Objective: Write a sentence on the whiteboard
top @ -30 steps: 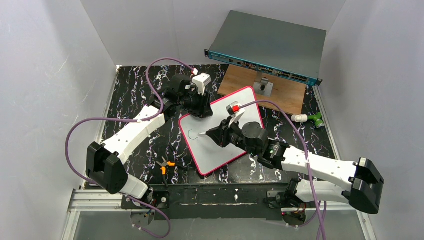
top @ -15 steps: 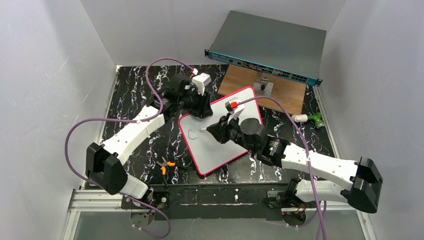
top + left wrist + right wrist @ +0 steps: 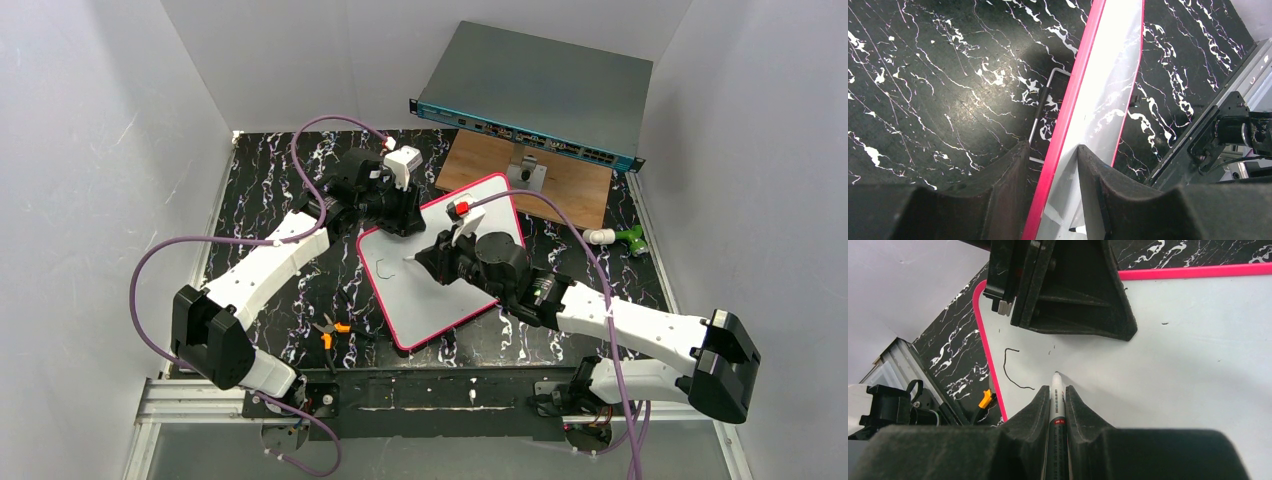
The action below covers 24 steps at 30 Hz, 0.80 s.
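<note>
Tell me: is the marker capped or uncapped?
Uncapped: the marker shows a bare tip aimed at the whiteboard, beside one curved black stroke.

left end effector point(image 3: 403, 227) at whiteboard point(image 3: 430, 300) far corner | right end effector point(image 3: 428, 262) holds marker point(image 3: 410, 259) over whiteboard

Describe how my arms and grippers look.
The left arm and right arm have white shells with black joints and bases. A purple cable loops along each. The left gripper and right gripper have matte black wedge-shaped fingers, with a white camera block at each wrist.
</note>
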Available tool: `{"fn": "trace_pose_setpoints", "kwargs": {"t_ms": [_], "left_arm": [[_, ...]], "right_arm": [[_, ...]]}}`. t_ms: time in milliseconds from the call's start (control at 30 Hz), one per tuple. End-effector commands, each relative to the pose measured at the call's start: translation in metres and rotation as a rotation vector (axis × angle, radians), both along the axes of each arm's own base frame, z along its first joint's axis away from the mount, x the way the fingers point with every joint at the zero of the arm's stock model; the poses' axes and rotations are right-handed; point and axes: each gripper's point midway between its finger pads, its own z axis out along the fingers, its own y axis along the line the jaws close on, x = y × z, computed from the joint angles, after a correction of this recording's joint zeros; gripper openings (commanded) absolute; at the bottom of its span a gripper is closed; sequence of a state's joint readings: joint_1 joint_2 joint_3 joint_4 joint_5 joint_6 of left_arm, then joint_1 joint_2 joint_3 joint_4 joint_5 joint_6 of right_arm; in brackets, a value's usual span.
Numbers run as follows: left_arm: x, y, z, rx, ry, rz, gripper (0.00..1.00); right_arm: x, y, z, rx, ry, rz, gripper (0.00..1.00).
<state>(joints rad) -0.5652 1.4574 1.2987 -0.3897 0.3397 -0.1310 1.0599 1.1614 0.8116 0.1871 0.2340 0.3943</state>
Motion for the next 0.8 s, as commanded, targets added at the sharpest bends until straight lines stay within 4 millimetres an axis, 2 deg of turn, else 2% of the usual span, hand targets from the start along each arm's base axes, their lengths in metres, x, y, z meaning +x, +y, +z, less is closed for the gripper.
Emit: {"fn": "trace_pose_setpoints", "kwargs": {"t_ms": [0, 567, 767], "left_arm": [[0.001, 0.002, 0.040, -0.053, -0.111, 0.001, 0.00], [-0.002, 0.006, 0.042, -0.044, -0.118, -0.001, 0.00], [-0.001, 0.006, 0.044, -0.044, -0.124, 0.000, 0.00]], "right_arm": [[0.005, 0.005, 0.033, 0.072, -0.052, 0.003, 0.01], [0.011, 0.023, 0.035, 0.089, -0.045, 0.037, 0.01], [0.006, 0.026, 0.024, 0.074, -0.017, 0.065, 0.01]]}}
